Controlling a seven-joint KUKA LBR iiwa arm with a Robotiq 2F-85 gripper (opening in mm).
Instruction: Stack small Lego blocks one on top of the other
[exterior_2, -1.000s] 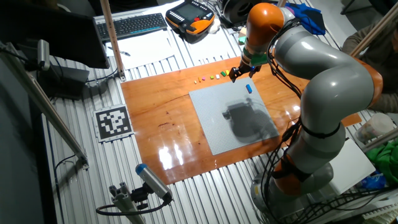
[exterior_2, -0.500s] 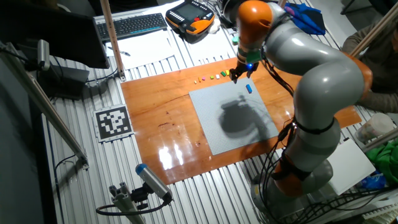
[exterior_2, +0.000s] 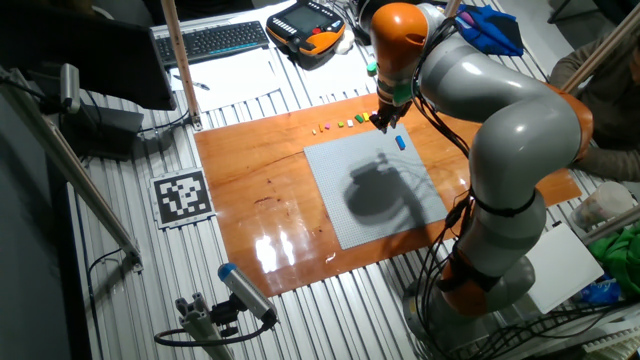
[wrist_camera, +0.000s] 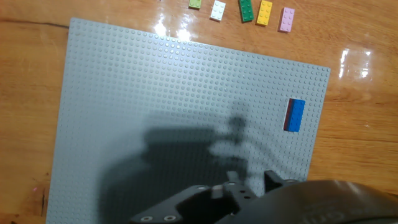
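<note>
A blue small Lego block (wrist_camera: 296, 114) sits on a dark red one near the right edge of the grey baseplate (wrist_camera: 161, 106); it also shows as a blue speck (exterior_2: 400, 142). Beyond the plate's far edge, loose blocks lie in a row on the wood: light green (wrist_camera: 195, 4), white (wrist_camera: 217, 9), green (wrist_camera: 245, 9), yellow (wrist_camera: 264, 12), pink (wrist_camera: 286, 19). In the fixed view this row of blocks (exterior_2: 338, 125) lies just left of my gripper (exterior_2: 383, 122). The gripper (wrist_camera: 252, 182) hovers above the plate, open, with nothing between its fingers.
The baseplate (exterior_2: 375, 190) lies on an orange wooden board (exterior_2: 250, 180). A keyboard (exterior_2: 212, 40), a teach pendant (exterior_2: 305, 30) and papers lie behind the board. A marker tag (exterior_2: 181, 197) sits to the left, and a wooden post (exterior_2: 183, 70) stands at the board's back left corner.
The hand has shifted a little left and back along the plate's far edge, closer to the row of loose blocks, and the wrist has turned. The blue block has stayed put.
</note>
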